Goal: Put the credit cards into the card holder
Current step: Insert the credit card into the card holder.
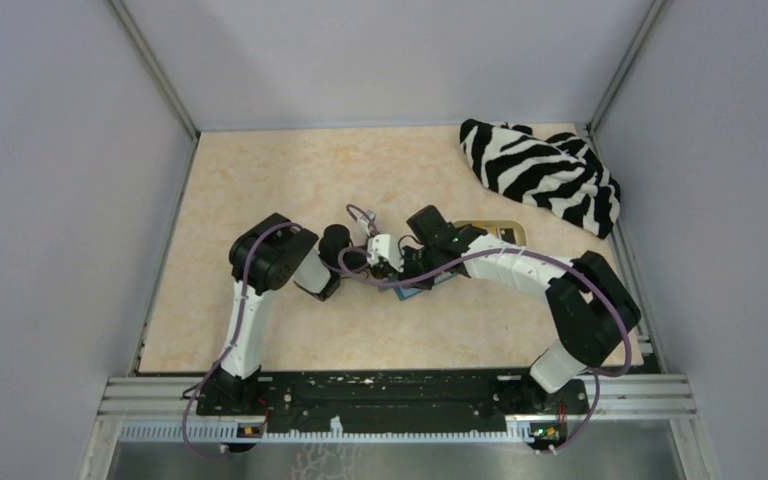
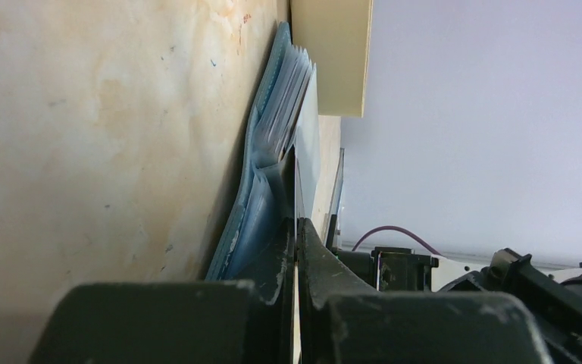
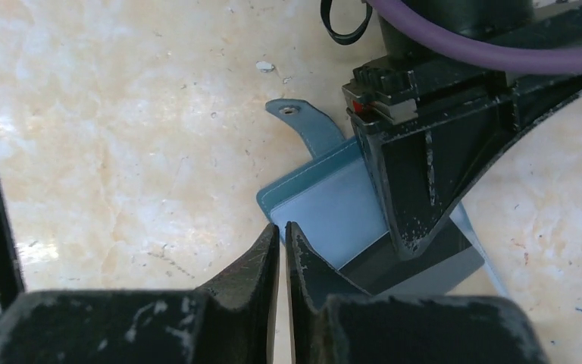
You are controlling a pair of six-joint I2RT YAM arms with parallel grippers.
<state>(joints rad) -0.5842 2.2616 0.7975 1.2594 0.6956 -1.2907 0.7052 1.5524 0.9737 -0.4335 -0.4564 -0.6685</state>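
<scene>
The top view looks steeply down from above and behind the arm bases and takes in the whole table (image 1: 260, 180). The left wrist view lies almost level with the table, close against the edge of the card holder (image 2: 261, 189). The right wrist view looks down from close range on the same card holder, with the left gripper (image 3: 413, 235) also in frame.

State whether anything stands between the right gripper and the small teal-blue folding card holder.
Nothing visible does. The right gripper's tips sit at the teal-blue card holder's edge; the left gripper, shut on a dark card, is farther along, not between.
</scene>
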